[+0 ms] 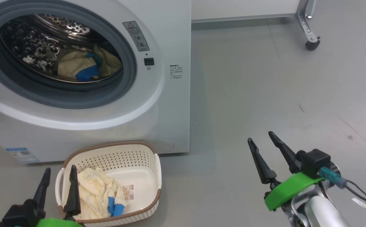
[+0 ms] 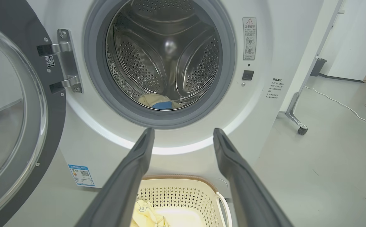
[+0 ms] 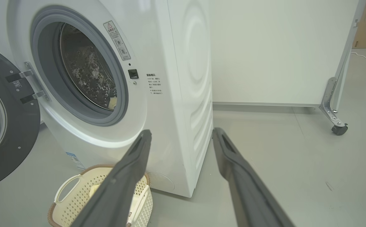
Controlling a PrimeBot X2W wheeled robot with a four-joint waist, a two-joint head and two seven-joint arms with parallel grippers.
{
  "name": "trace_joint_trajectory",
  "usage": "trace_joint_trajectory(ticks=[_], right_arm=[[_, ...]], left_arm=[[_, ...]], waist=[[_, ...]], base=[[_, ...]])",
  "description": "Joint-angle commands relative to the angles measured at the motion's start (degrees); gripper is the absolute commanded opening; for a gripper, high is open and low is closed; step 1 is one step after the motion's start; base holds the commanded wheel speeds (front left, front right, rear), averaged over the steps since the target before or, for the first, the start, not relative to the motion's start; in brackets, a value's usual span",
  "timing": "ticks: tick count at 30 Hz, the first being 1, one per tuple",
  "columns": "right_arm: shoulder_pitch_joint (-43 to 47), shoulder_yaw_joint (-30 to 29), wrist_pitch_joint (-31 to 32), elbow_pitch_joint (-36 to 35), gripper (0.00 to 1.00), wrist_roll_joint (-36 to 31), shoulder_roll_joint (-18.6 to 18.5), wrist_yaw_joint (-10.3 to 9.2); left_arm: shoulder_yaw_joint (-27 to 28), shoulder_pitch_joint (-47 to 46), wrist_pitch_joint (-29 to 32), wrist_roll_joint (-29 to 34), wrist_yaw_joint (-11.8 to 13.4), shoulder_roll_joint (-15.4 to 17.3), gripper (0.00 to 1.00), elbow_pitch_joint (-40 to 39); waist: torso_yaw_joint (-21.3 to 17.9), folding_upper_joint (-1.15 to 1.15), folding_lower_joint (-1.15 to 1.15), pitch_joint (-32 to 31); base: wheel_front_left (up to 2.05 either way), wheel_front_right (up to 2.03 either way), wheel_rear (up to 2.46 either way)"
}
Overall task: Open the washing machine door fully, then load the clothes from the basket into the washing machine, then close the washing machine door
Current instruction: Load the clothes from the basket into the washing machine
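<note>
The door (image 2: 9,119) stands swung wide at the washer's (image 1: 157,104) left. One yellow-and-blue garment (image 1: 82,66) lies at the front bottom of the drum (image 2: 164,56); a second garment (image 1: 96,194) lies in the left half of the basket (image 1: 120,157), which sits on the floor (image 1: 265,78) just before the washer. The left gripper (image 1: 60,168) hovers over the basket's left rim, jaws spread and empty; the right gripper (image 1: 260,136) hangs over bare floor, well apart from it, jaws likewise spread and empty

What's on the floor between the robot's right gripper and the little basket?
Nothing. In the head view, the grey floor between the right gripper and the basket is bare.
</note>
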Motion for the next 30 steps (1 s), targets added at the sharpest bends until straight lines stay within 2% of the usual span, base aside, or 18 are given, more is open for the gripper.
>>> trace_joint_trajectory(ticks=[1,30], right_arm=[[-1.0,1.0,-0.5,-1.9,1.00,0.1,-0.3,-0.16],[-1.3,1.0,-0.5,-1.7,1.00,0.0,-0.4,-0.16]], left_arm=[[2.6,-1.4,-0.4,0.5,-0.2,0.3,1.00,-1.5],[3.4,-2.2,-0.4,2.6,-1.7,-1.6,1.00,0.0]], waist=[[0.0,0.00,0.00,0.0],[-0.1,0.00,0.00,0.7]], base=[[0.00,0.00,0.00],[0.00,0.00,0.00]])
